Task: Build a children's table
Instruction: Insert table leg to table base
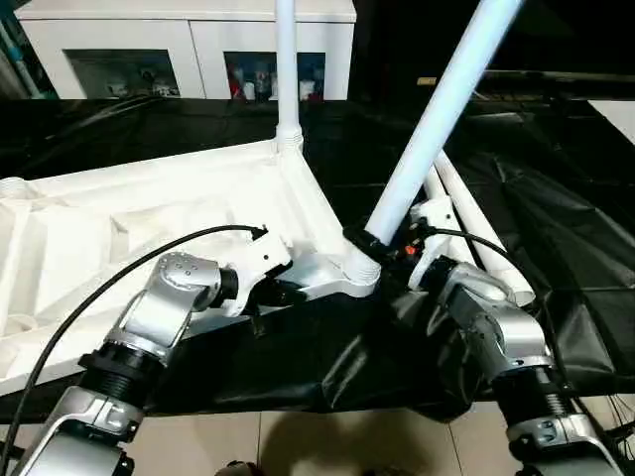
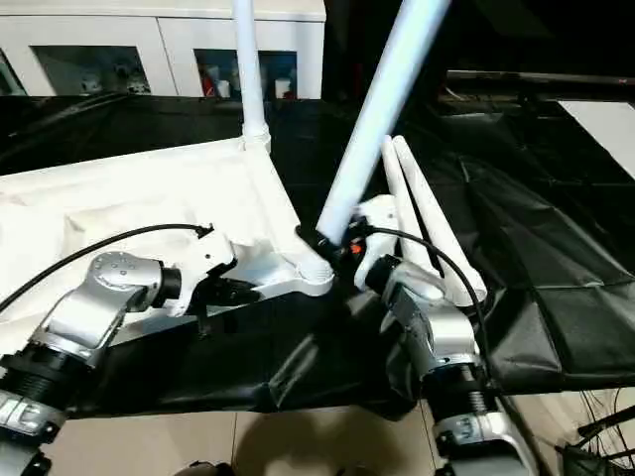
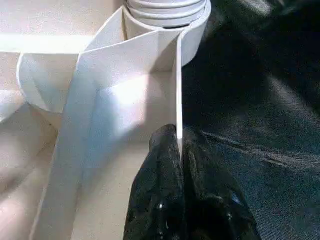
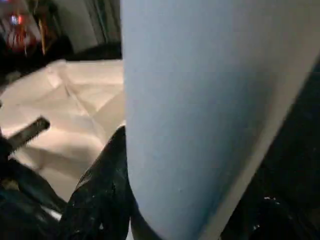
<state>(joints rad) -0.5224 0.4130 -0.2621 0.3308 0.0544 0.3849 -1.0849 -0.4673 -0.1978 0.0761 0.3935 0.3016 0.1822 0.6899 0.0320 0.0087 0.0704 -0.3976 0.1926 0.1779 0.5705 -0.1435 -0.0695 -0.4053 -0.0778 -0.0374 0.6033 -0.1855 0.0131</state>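
Left eye view shows the tabletop [image 1: 149,228] lying upside down on a counter [image 1: 556,218] covered with black sheeting, its ribbed underside facing up. One leg [image 1: 287,69] stands upright in the far corner socket, at about 12 o'clock from the near corner. A second leg [image 1: 437,119] has its lower end at the near corner socket [image 1: 359,270], but it leans strongly toward 1 o'clock. Two more legs [image 1: 476,233] lie together on the black sheeting, just beside this corner at about 3 o'clock.

The left claw [image 1: 266,294] is clenched on the thin side wall of the tabletop near this socket; the left wrist view shows its black fingers [image 3: 165,190] pinching the white edge. The right claw [image 1: 375,241] grasps the slanted leg close to its lower end.

The step in hand seems to be the fitting of the second leg. The next move probably calls for bringing this leg upright, in line with the socket, and then pressing it down, while the left claw holds the tabletop steady so it does not slide.
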